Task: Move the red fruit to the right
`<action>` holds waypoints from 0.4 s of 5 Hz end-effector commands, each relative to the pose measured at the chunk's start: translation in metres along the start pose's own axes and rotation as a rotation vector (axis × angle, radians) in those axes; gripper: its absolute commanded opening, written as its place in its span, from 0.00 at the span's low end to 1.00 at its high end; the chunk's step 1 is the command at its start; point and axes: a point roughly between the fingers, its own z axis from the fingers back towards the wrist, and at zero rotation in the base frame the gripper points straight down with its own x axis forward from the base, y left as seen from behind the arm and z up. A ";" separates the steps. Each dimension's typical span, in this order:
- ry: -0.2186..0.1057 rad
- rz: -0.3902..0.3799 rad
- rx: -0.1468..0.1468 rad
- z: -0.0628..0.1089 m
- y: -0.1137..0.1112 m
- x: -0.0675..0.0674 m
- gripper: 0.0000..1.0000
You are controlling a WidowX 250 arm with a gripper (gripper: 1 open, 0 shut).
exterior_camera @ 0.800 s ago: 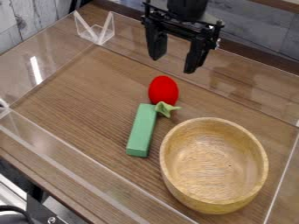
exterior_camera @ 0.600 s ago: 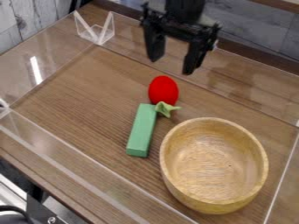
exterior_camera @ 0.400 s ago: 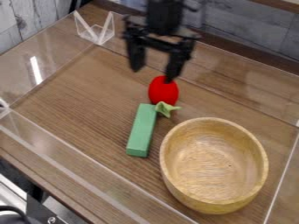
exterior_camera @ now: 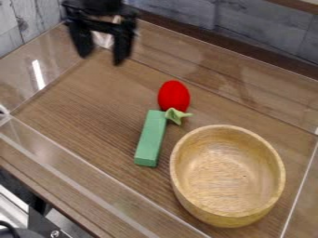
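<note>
The red fruit [exterior_camera: 174, 94] lies on the wooden table near the middle, its small green leafy stem [exterior_camera: 179, 115] pointing toward the bowl. My gripper [exterior_camera: 102, 46] hangs at the upper left, well away from the fruit and above the table. Its two dark fingers stand apart, open, with nothing between them.
A long green block [exterior_camera: 152, 137] lies just below the fruit, touching the stem side. A large wooden bowl [exterior_camera: 228, 174] sits at the lower right. Clear acrylic walls [exterior_camera: 37, 70] ring the table, and a clear stand [exterior_camera: 99, 31] sits at the back left.
The gripper has swept left across the back of the table, from above and right of the fruit to the upper left. The fruit, block and bowl have not moved.
</note>
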 end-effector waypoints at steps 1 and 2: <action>-0.076 0.024 0.020 0.015 0.036 0.022 1.00; -0.087 0.067 0.027 -0.003 0.042 0.031 1.00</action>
